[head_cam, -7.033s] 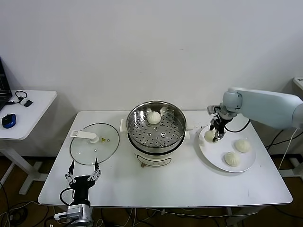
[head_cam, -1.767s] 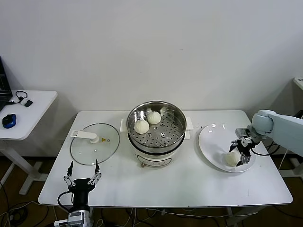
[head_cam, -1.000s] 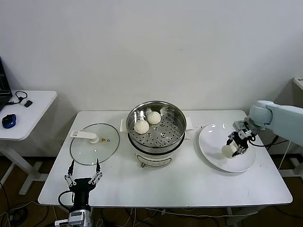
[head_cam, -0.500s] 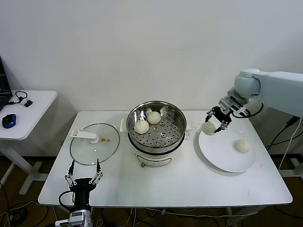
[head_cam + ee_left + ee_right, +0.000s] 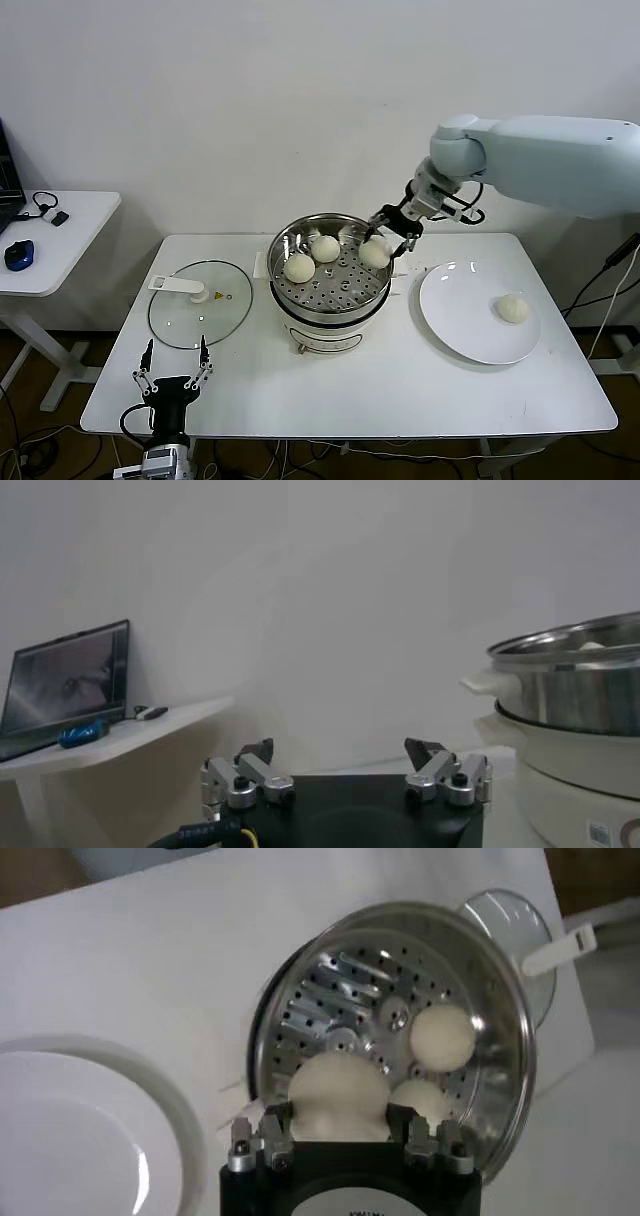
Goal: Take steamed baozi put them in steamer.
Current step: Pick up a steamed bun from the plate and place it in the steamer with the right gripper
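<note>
On the far left stood a side table [image 5: 60, 240] with a blue mouse [image 5: 18, 256] near its edge, apart from my main table [image 5: 350, 400]. My left gripper [image 5: 171, 372] hung parked off the table's front left edge, fingers spread with nothing between them; the left wrist view showed the same gap [image 5: 345, 778] and, off to one side, the steamer's wall [image 5: 580, 695]. On the table's left part lay the glass lid [image 5: 200, 303], flat, with a small yellow warning sticker whose marking I could not read. Bare tabletop ran along the whole front edge.

In the middle sat the steamer [image 5: 330, 315]. Two baozi rested on its perforated tray: one [image 5: 299, 267] toward the left, one [image 5: 324, 248] farther back. My right gripper [image 5: 386, 236] hovered over the steamer's right rim, its fingers clasped on a third baozi [image 5: 375, 254] just inside the rim. The right wrist view showed that baozi [image 5: 338, 1093] pressed between my fingers above the tray [image 5: 350, 998], with the other two beside it. A label on the steamer's base was too small to read.

To the right, near the steamer, lay the plate [image 5: 455, 320], with the last baozi [image 5: 512, 308] toward its right edge and open table beyond.
</note>
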### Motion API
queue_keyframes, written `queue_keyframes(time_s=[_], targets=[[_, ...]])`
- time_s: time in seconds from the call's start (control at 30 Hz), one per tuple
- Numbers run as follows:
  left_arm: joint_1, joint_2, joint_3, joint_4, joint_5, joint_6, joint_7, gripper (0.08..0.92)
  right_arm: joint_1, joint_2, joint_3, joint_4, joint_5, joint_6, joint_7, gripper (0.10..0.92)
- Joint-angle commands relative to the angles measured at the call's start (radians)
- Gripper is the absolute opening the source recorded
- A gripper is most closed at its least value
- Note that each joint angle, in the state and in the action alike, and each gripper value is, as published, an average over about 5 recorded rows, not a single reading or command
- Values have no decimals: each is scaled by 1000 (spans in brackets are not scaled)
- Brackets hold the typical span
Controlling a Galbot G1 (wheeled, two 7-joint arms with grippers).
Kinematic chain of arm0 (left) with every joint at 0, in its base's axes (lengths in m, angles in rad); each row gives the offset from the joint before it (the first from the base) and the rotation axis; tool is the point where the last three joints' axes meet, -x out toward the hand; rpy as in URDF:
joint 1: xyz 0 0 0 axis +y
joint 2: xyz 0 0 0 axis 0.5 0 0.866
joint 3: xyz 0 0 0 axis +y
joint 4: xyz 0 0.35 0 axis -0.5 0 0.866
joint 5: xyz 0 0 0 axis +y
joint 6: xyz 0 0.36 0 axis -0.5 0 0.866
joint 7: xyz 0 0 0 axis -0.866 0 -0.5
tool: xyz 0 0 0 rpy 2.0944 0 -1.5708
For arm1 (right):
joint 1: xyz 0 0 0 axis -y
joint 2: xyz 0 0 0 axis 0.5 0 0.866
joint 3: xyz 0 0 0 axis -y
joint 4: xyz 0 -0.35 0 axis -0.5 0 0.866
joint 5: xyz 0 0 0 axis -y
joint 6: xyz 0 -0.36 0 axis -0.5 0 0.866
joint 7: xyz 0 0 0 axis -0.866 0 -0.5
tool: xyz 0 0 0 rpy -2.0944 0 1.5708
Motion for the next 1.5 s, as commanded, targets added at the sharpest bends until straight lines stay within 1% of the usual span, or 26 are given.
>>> queue_keyframes(time_s=[0.03, 0.5, 0.87, 1.03, 1.17, 1.27, 1.43, 1.5], targets=[[-1, -39, 1, 2, 0, 2, 0, 823, -17, 166, 7, -13, -53, 136, 47, 636], [-7, -35, -5, 10, -12, 3, 0, 823, -97, 253, -16, -68, -72, 146, 40, 636], [-19, -32, -14, 21, -22, 4, 3, 823, -122, 290, -34, -125, -77, 162, 15, 637], [-25, -33, -15, 24, -26, 5, 2, 823, -128, 301, -35, -148, -70, 168, 10, 637], [-29, -33, -15, 29, -27, 5, 1, 823, -127, 307, -44, -154, -31, 163, 18, 646], [-30, -33, -13, 29, -27, 7, 1, 823, -122, 308, -51, -155, -7, 163, 20, 682], [-30, -33, -12, 25, -27, 10, 2, 823, -101, 301, -58, -157, 27, 172, 16, 797], [-30, -33, -12, 23, -28, 10, 2, 823, -86, 292, -59, -154, 45, 172, 15, 816]])
